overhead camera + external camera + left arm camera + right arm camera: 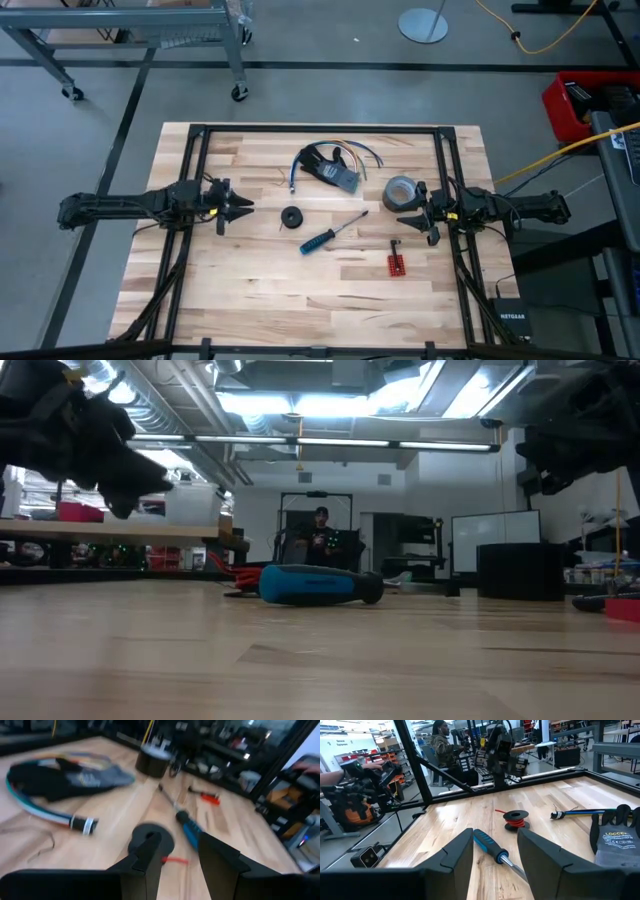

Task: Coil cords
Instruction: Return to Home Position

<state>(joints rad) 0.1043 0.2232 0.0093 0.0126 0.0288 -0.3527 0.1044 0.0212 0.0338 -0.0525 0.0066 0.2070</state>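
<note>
The cord shows as a small black puck-sized coil [292, 217] lying flat on the wooden table between my two grippers. Red wire shows around its middle [516, 821], and a short red tail [175, 861] sticks out. My left gripper [243, 207] is open and empty, just left of the coil and pointing at it; the coil [150, 836] lies just ahead of its fingers [180, 865]. My right gripper [413, 213] is open and empty toward the table's right. From it the coil [516, 817] lies farther off, beyond the screwdriver.
A blue-handled screwdriver [325, 237] lies slantwise right of the coil. A dark glove with coloured cables [330, 165] lies at the far middle. A grey tape roll [400, 190] sits beside my right gripper. A small red piece [397, 264] lies nearer the front. A person sits beyond the table [440, 740].
</note>
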